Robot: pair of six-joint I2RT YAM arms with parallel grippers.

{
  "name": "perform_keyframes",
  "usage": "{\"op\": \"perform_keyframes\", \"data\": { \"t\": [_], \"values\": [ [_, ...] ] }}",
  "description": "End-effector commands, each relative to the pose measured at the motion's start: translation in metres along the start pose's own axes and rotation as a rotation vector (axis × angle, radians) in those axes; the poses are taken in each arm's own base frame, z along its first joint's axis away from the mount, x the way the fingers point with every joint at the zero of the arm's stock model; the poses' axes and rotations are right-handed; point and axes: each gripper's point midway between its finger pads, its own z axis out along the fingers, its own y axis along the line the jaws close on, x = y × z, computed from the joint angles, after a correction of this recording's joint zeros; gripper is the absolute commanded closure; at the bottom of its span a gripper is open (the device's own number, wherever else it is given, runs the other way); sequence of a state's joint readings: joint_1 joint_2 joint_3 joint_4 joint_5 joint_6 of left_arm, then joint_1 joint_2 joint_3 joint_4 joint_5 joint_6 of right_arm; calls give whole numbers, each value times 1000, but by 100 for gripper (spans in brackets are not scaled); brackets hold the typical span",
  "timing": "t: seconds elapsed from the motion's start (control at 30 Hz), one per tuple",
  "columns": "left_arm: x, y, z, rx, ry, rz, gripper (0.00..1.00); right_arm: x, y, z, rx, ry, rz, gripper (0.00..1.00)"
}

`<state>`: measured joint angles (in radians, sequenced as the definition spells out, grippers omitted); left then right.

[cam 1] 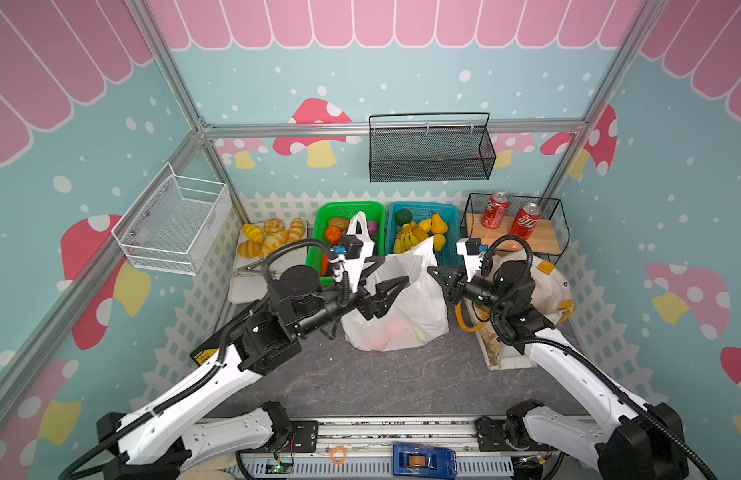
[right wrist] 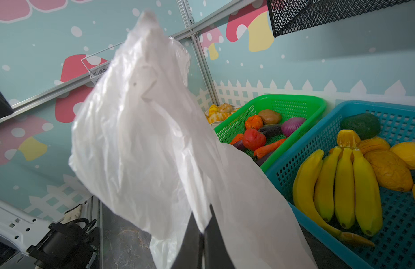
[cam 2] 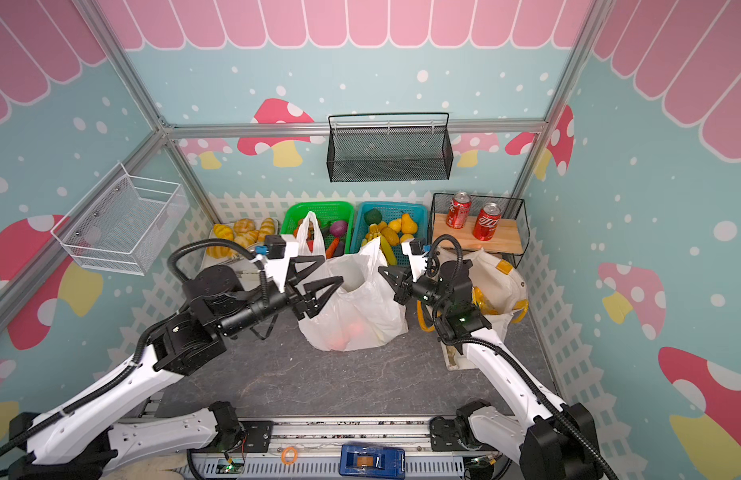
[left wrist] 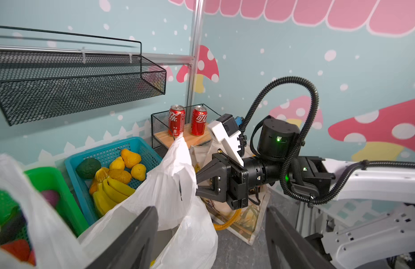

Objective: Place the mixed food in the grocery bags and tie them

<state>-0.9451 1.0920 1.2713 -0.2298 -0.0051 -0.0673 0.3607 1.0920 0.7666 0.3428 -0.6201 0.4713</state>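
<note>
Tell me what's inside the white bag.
Two round orange-red shapes show faintly through the white bag near its bottom. The plastic blurs them, so what they are, and anything else inside, is hidden.

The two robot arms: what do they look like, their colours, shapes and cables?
Both the left arm and the right arm have white shells and black joints. A black ribbed hose runs along each. The left end effector and the right end effector have black triangular open-frame fingers and a white camera mount.
</note>
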Motion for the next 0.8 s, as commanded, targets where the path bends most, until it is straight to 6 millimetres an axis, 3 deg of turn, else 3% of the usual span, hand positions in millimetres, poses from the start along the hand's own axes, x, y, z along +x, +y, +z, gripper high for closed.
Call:
{"op": "perform_keyframes", "data": {
  "t": [0.0,0.13,0.3,0.77],
  "values": [
    [3,11,28,-132,57,223,19,-8,7,-4,-18,-40,-16,100],
    [13,10,60,-133,112,298,16,-8,8,-5,-20,-40,-20,100],
    [26,29,84,-192,163,363,16,-7,9,-6,-26,-39,-29,100],
    [32,58,106,-6,149,37,26,-6,10,-9,-20,-45,-63,100]
  ]
}}
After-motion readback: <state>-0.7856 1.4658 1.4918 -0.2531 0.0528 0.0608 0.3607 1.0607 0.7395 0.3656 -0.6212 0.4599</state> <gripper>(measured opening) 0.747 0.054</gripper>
